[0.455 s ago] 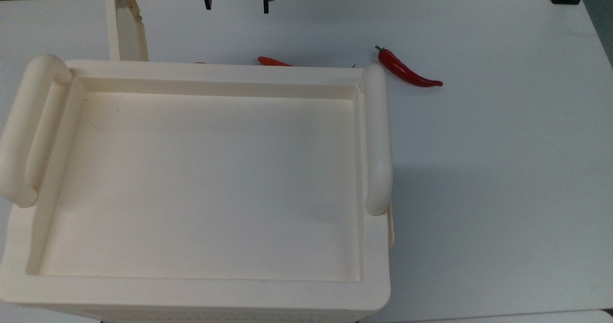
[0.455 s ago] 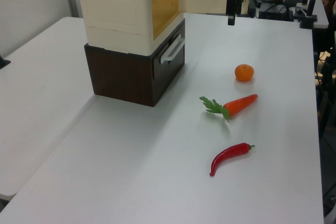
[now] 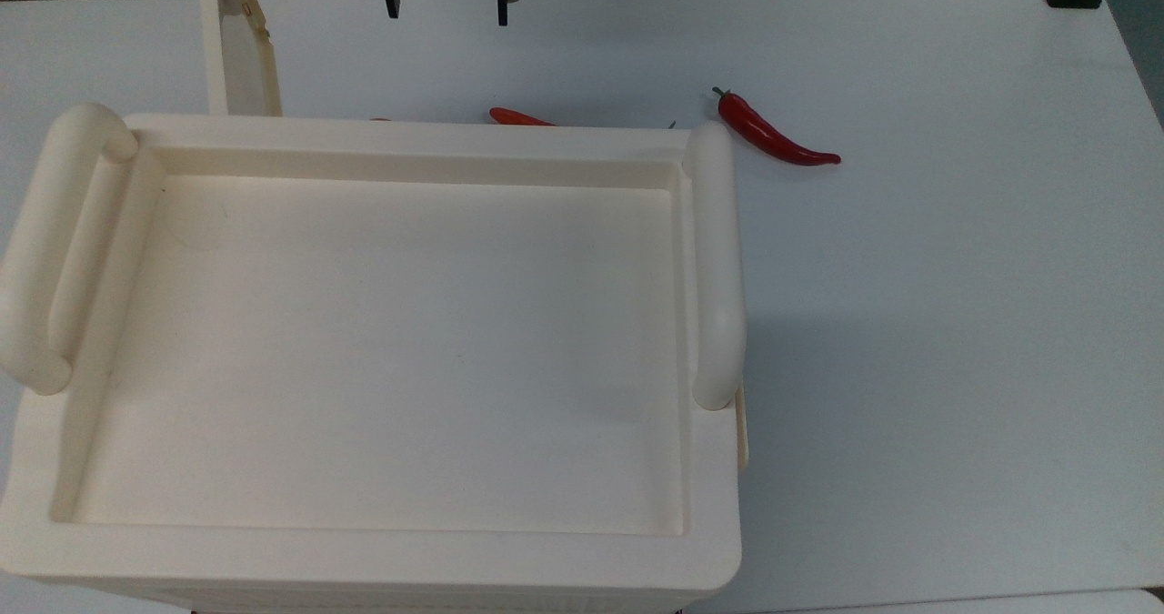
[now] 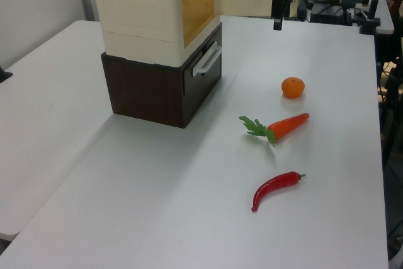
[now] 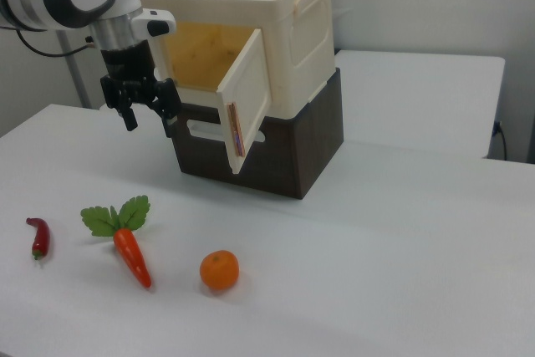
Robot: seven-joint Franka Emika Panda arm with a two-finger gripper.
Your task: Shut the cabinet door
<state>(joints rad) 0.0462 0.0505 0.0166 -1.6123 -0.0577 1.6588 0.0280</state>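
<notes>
**Over the counter, tool hangs free beside a swung-out door**

Above the white counter (image 5: 401, 232), the tool (image 5: 149, 113) hangs with its two fingers spread and nothing between them, near the front of the cream cabinet (image 5: 301, 31) and apart from it. The cabinet door (image 5: 247, 98) stands swung outward from the opening, hinged on the right view's right, its free edge pointing toward the counter's front. On the counter lie a carrot (image 5: 132, 255), an orange (image 5: 219, 270) and a red chilli (image 5: 38, 237). The cabinet sits on a dark brown base (image 5: 309, 144).
</notes>
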